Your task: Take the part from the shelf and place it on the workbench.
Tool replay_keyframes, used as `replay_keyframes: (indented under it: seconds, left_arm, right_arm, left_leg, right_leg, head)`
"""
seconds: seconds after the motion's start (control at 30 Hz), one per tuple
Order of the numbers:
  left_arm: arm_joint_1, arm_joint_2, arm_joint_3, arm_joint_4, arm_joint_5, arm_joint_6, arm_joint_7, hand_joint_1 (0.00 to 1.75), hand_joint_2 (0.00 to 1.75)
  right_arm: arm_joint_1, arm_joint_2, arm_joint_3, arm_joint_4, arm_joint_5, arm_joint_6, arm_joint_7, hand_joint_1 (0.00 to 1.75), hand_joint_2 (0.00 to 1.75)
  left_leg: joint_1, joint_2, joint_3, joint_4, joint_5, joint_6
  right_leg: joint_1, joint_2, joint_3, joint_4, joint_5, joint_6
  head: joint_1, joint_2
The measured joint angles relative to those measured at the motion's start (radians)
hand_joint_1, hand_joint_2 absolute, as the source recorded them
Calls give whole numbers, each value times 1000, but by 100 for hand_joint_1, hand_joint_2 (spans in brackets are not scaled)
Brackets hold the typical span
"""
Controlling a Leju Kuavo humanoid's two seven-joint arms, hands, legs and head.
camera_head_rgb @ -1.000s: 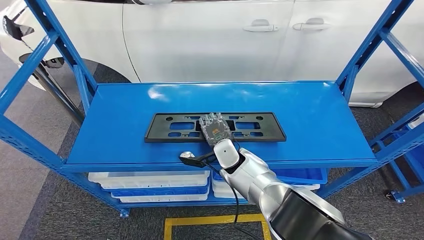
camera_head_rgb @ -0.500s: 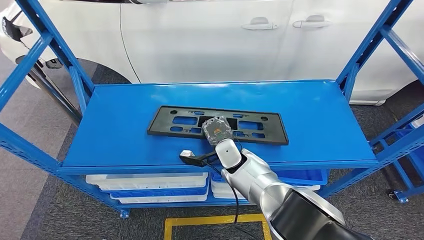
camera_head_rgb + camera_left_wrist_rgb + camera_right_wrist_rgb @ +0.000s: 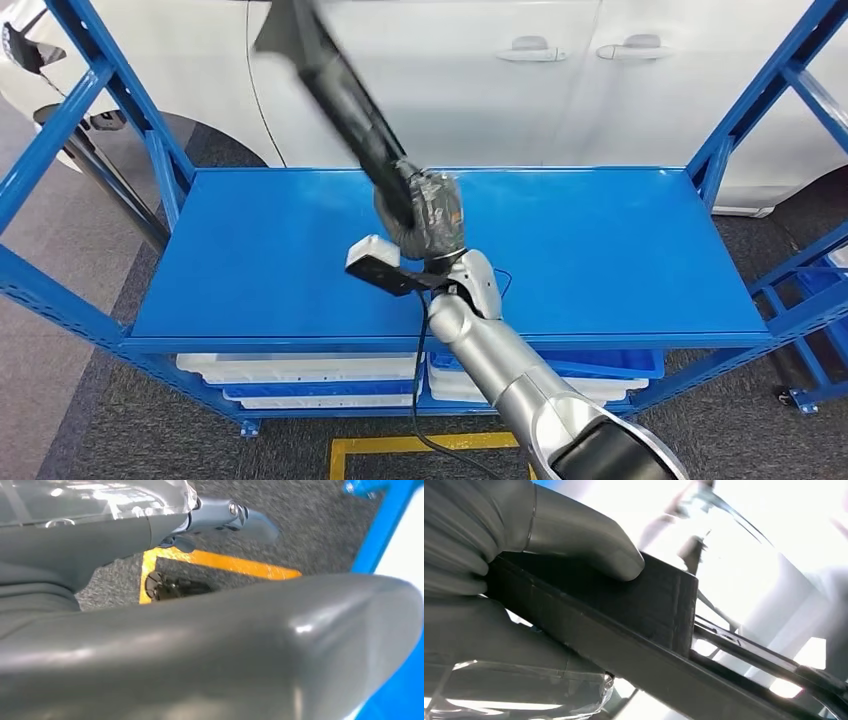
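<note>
Head view: right hand (image 3: 425,222) at frame center grips the black part (image 3: 340,90), fingers wrapped around it; the part is lifted off the blue shelf (image 3: 620,250), tilted up toward upper left, motion-blurred, in front of a white car (image 3: 450,70).

Left wrist view: left hand (image 3: 200,645) over grey carpet and a yellow floor line (image 3: 225,562); finger state cannot tell.

Right wrist view: thumb (image 3: 589,545) presses the part's top, fingers clamp beneath.

text: none legible
part (image 3: 330,75): no readable label
shelf (image 3: 600,240): no markings
car (image 3: 450,60): no badge readable
</note>
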Motion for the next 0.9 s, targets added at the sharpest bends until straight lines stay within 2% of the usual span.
replay_keyframes:
  seconds: [0.07,0.13,0.17,0.2,0.23,0.27,0.3,0.37,0.4,0.5,0.53,0.6,0.67,0.7,0.73,0.77,0.83,0.87,0.9]
  left_arm:
    - [3,2,7,0,13,-13,-5,0,0]
    - [6,7,19,0,31,-30,-13,0,0]
    - [8,10,25,0,40,-37,-16,0,0]
    - [10,12,33,0,50,-43,-18,0,0]
    - [12,14,40,0,57,-45,-19,0,0]
    - [13,15,46,0,62,-45,-19,0,0]
    - [15,16,52,0,65,-43,-18,0,0]
    - [19,17,60,0,65,-30,-13,0,0]
    - [21,18,64,0,65,-20,-10,0,0]
    - [25,22,73,0,59,14,11,0,0]
    - [27,24,74,0,56,23,19,0,0]
    - [27,28,75,0,50,36,33,0,0]
    - [28,31,76,0,45,46,44,0,0]
    - [29,32,76,0,43,52,50,0,0]
    - [30,33,76,0,42,56,55,0,0]
    - [31,34,76,0,41,60,60,0,0]
    - [29,38,76,0,38,65,70,0,0]
    - [28,39,76,0,36,67,74,0,0]
    - [27,39,76,0,34,69,80,0,0]
  right_arm:
    - [56,-23,-8,-207,-236,55,-64,175,175]
    - [119,-60,-11,-413,-457,185,-106,175,175]
    - [151,-77,-11,-499,-542,269,-122,175,175]
    - [187,-95,-10,-589,-621,371,-140,175,175]
    - [223,-110,-9,-663,-673,465,-157,175,175]
    - [256,-123,-5,-731,-713,554,-172,175,175]
    - [286,-133,1,-793,-742,633,-184,175,175]
    - [328,-146,16,-881,-770,727,-192,175,175]
    - [346,-150,23,-914,-774,756,-192,175,175]
    - [395,-154,49,-975,-762,812,-193,175,175]
    - [405,-155,62,-984,-755,822,-193,175,175]
    - [421,-156,90,-995,-745,826,-193,175,175]
    - [436,-158,113,-999,-737,810,-193,175,175]
    - [442,-160,120,-1000,-732,797,-193,175,175]
    - [448,-162,126,-1002,-729,785,-193,175,175]
    - [453,-165,131,-1005,-726,773,-192,175,175]
    - [457,-170,138,-1012,-726,754,-192,175,175]
    - [457,-172,140,-1015,-726,746,-192,175,175]
    - [457,-174,141,-1017,-727,739,-192,175,175]
  left_leg:
    - [2,-1,2,-5,1,12]
    - [-2,0,3,-5,-2,21]
    - [-4,0,4,-5,-4,23]
    - [-5,1,5,-4,-7,25]
    - [-7,1,7,-3,-9,26]
    - [-7,1,10,-2,-12,25]
    - [-7,1,14,0,-16,23]
    - [-11,0,17,6,-22,17]
    - [-12,0,17,9,-23,13]
    - [-12,1,17,10,-27,-1]
    - [-12,2,14,21,-39,-6]
    - [-9,3,-12,95,-97,-16]
    - [-6,4,-56,222,-168,-24]
    - [-5,4,-68,266,-186,-26]
    - [-5,5,-64,275,-186,-28]
    - [-5,5,-39,244,-168,-27]
    - [-4,5,45,104,-120,-23]
    - [-6,4,77,47,-104,-17]
    - [-9,3,95,12,-96,-11]
  right_leg:
    - [-1,0,-28,67,-47,7]
    - [-2,0,-92,203,-113,9]
    - [-2,0,-123,264,-134,10]
    - [-2,0,-141,293,-135,10]
    - [-2,0,-139,284,-116,9]
    - [-2,0,-119,237,-81,7]
    - [-2,-1,-86,165,-39,4]
    - [2,0,-30,47,8,-3]
    - [4,0,-18,20,14,-6]
    - [3,1,-15,8,16,-19]
    - [1,1,-15,4,20,-26]
    - [-2,-3,-16,-2,27,-36]
    - [-1,-5,-22,0,31,-40]
    - [0,-6,-26,1,34,-40]
    - [0,-7,-31,3,37,-40]
    - [0,-7,-36,5,41,-38]
    - [0,-6,-45,11,48,-32]
    - [1,-6,-48,13,51,-27]
    - [2,-5,-50,15,56,-21]
  head:
    - [0,0]
    - [0,0]
    - [0,0]
    - [0,0]
    - [0,0]
    - [0,0]
    - [0,0]
    - [0,0]
    - [0,0]
    - [0,0]
    - [0,0]
    - [0,0]
    - [0,0]
    - [0,0]
    - [0,0]
    - [0,0]
    - [0,0]
    - [0,0]
    - [0,0]
